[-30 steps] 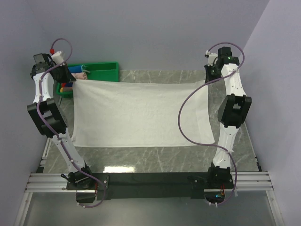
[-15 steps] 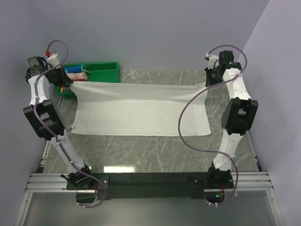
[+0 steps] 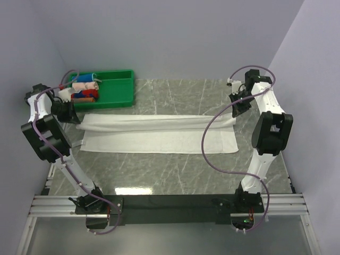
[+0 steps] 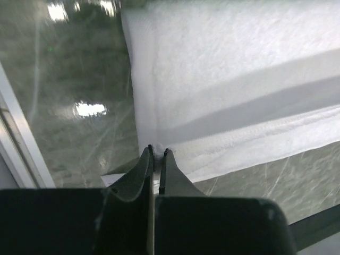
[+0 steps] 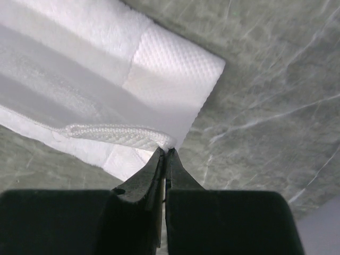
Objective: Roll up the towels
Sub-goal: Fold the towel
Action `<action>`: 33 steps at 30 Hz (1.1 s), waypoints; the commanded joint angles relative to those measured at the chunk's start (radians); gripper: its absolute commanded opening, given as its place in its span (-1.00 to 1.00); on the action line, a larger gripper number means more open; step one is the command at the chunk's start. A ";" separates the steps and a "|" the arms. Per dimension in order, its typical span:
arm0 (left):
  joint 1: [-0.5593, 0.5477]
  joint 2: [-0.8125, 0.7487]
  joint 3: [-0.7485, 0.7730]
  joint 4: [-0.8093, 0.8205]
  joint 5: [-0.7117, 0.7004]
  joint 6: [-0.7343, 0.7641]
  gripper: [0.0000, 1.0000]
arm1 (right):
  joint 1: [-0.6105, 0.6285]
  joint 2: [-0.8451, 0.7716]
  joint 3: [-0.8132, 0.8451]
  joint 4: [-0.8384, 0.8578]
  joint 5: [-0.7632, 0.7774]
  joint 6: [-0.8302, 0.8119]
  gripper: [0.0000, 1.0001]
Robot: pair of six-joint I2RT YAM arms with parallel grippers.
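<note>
Two corners of the one white terry towel are pinched right now. The left jaws are closed tight on the hemmed corner at its left end, and the right jaws are closed just as tight on the corner at its right end, with a loop of hem bunched at their tips. The towel lies across the middle of the table, reaching from near the left edge to near the right edge. Its far long edge is doubled over onto the flat layer beneath. A green bin holding small coloured rolled cloths sits at the far left corner, just beyond the towel.

By its look the towel is light, limp and thick-piled. It should sag between the two grips and keep no shape of its own, so both ends would need to travel together or the fold will skew. The terry surface likely grips itself and the jaws well, so slipping seems a small risk. The stitched hem at the corners looks like the firmest place to hold, and mid-span pinches would probably only bunch the cloth.
</note>
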 commanded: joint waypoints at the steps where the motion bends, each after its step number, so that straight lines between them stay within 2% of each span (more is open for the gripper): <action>1: 0.015 -0.059 -0.057 0.011 -0.128 0.054 -0.99 | -0.033 0.022 -0.019 -0.085 0.099 -0.066 -1.00; 7: 0.013 -0.015 -0.065 0.043 -0.154 -0.009 -0.99 | -0.034 0.070 -0.039 -0.139 0.067 -0.081 -1.00; 11: 0.008 -0.003 -0.027 0.022 -0.110 -0.037 -0.99 | -0.036 0.087 -0.046 -0.177 0.051 -0.087 -1.00; 16: 0.010 0.002 0.053 -0.074 -0.126 -0.005 -0.99 | -0.063 0.032 -0.041 -0.210 0.033 -0.110 -1.00; 20: 0.013 -0.018 0.046 -0.127 -0.171 0.058 -0.99 | -0.077 0.015 -0.098 -0.210 0.063 -0.130 -1.00; 27: -0.016 -0.052 -0.192 0.038 -0.252 0.054 -0.99 | -0.068 0.087 -0.191 -0.131 0.105 -0.043 -1.00; 33: -0.025 0.019 -0.202 0.146 -0.287 -0.020 -0.99 | -0.060 0.148 -0.190 -0.098 0.155 -0.001 -1.00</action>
